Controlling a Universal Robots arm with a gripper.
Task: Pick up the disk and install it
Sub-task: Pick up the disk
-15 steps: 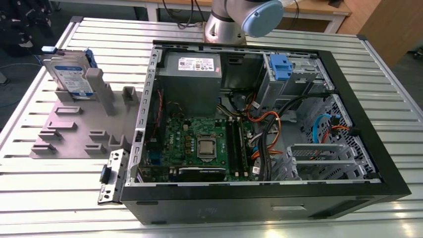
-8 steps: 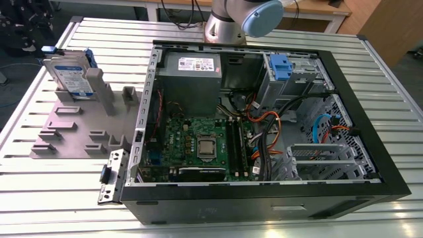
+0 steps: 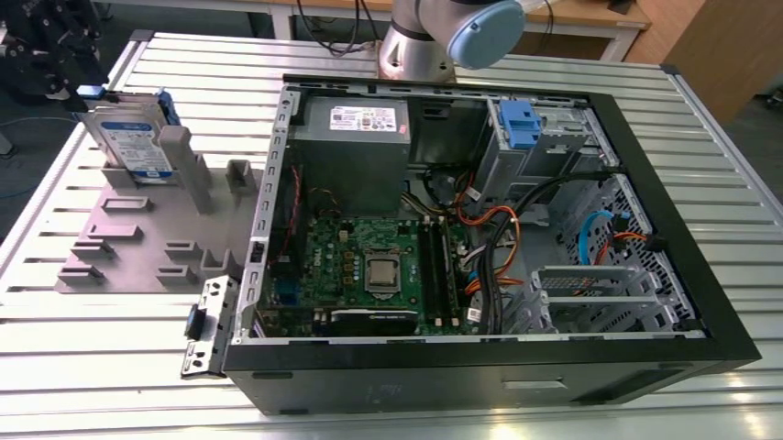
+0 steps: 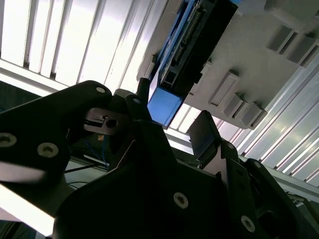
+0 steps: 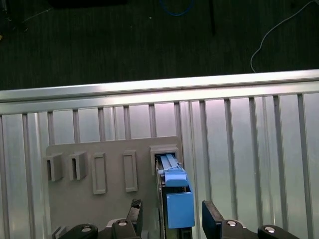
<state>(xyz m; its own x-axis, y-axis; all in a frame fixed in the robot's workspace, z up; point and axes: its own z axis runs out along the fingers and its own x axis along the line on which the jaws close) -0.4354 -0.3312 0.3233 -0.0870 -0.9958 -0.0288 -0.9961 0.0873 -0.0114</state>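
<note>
— Nearest first: the gripper point(image 5: 172, 205). Jaws?
— Released. Two black fingers point(image 5: 212, 216), spread wide, straddling one disk point(image 5: 172, 172). Clear gaps on both sides in the first wrist view; no contact to be seen.
— And the disk's place?
— Right between the jaws, standing on edge in a pocket of one grey fixture plate point(image 5: 75, 209), not yet lifted. Bright blue bracket end nearest the fingertips, the rest running away beyond them.
— Anything added by the second wrist view?
— Same pairing from another angle: blue end of the disk point(image 4: 164, 107) between the jaws, plus a dark edge with a row of connector pins stretching off past the jaws.
— Beside the jaws?
— Four more pockets point(image 5: 99, 173) in a row on the plate, off to one side.
— Further out?
— One slatted metal table point(image 5: 239, 129) under the plate. Past its edge, a dark floor point(image 5: 99, 40) with one blue cable point(image 5: 177, 7) and one white cable point(image 5: 274, 35), given by the first wrist view.
— And the exterior view?
— The disk's point(image 3: 128, 137) broad face with a white-and-blue label, upright on the plate. Well apart from the jaws, one open computer case point(image 3: 490, 357) on the same table, holding one grey power-supply box point(image 3: 355, 137), one green motherboard point(image 3: 367, 261) and one blue drive bracket point(image 3: 520, 124) in its bay. Furthest back, one arm point(image 3: 428, 41) rising behind the case.
</note>
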